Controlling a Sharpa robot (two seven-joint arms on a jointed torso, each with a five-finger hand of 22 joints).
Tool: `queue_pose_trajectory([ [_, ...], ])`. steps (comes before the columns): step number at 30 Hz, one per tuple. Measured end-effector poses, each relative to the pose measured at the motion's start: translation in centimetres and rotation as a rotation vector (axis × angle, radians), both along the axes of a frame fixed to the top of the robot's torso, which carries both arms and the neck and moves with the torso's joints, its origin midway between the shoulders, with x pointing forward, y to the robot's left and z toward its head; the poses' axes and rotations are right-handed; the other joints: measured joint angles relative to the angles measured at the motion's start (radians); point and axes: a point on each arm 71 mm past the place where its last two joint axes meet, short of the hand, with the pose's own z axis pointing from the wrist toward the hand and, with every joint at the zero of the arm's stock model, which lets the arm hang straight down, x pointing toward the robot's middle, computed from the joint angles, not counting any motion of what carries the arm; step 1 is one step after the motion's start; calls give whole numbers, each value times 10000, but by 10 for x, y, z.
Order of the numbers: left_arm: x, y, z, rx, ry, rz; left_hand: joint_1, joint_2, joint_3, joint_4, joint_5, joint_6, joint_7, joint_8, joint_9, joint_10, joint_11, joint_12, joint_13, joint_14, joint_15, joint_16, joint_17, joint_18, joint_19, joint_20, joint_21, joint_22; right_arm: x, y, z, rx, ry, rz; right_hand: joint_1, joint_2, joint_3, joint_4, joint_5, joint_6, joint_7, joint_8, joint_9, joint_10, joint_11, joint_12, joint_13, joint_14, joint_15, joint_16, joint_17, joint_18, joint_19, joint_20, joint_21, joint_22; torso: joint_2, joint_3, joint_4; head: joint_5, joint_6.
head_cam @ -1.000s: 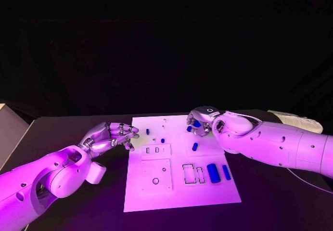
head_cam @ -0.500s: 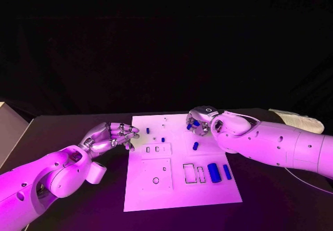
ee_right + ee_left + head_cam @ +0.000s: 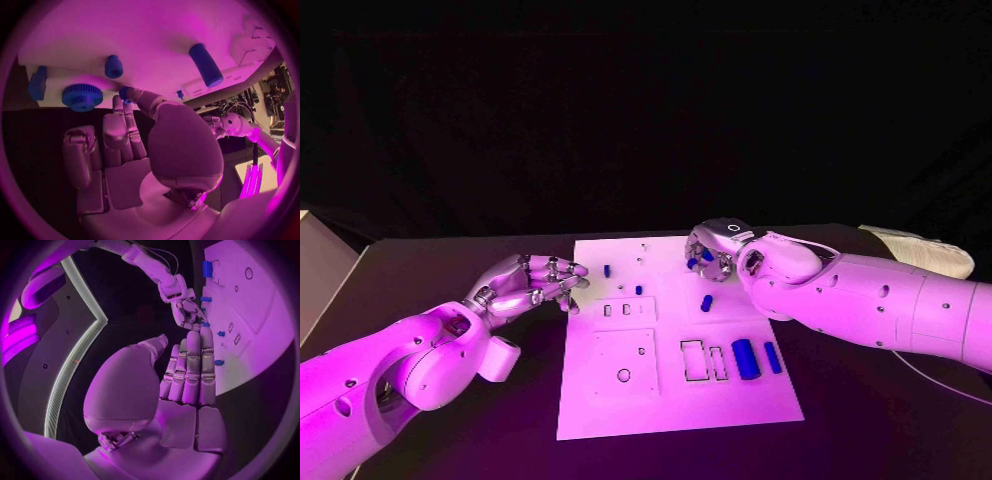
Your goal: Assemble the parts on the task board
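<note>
The white task board (image 3: 668, 395) lies in the middle of the black table. My right hand (image 3: 717, 249) is down at its far right part and pinches a small blue part (image 3: 125, 93) between thumb and a finger. Close by it on the board (image 3: 156, 35) are a blue gear (image 3: 81, 96), a short blue peg (image 3: 113, 66) and a blue cylinder (image 3: 205, 64). My left hand (image 3: 531, 281) hovers by the board's left edge, its fingers (image 3: 190, 370) held together with nothing in them. Two long blue parts (image 3: 744, 358) lie at the board's right side, and a smaller one (image 3: 707, 303) lies mid-board.
Two small blue pegs (image 3: 606, 272) (image 3: 638, 291) stand in the board's left half beside small slots. Outlined rectangular recesses (image 3: 692, 360) sit at the near middle. A pale box (image 3: 312, 270) stands at the table's left edge, and a pale object (image 3: 923, 250) lies at the back right.
</note>
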Motion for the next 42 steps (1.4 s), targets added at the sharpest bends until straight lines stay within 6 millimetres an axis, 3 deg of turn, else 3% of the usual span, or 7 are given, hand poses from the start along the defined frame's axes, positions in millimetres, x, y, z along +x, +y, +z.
queue_pose_trajectory([
  [17,0,1,0,27,21,-6,0,0,0,0,0,-35,-35,0,8,0,0,0,0,-35,35,0,-11,0,1,0,0,0,6,22,14,652,-835,-127,17,167,-16,-16,-69,33,-32,32,114,76,-63,21,219,29,-31,49,24,-1,1,-65,0,7,49,-16,6,61,193],
  [29,-3,-4,2,-29,-11,-156,0,0,28,-28,0,-35,-36,0,8,0,0,0,0,-35,35,-39,-11,-1,1,0,-1,-1,17,42,21,875,-1196,-260,12,171,-30,-30,-25,31,-33,23,135,76,-63,15,217,29,-31,48,23,-1,1,-64,0,5,79,-32,39,133,233],
  [42,-5,-8,3,-77,-34,-281,0,0,28,-28,-1,-35,-36,0,7,0,0,-42,0,-35,35,-39,-21,-1,-36,37,-1,-1,21,68,25,1086,-1364,-33,11,169,-32,-30,-27,13,-47,7,140,76,-63,-42,225,28,-30,45,21,-1,0,-63,0,4,128,-81,49,163,249],
])
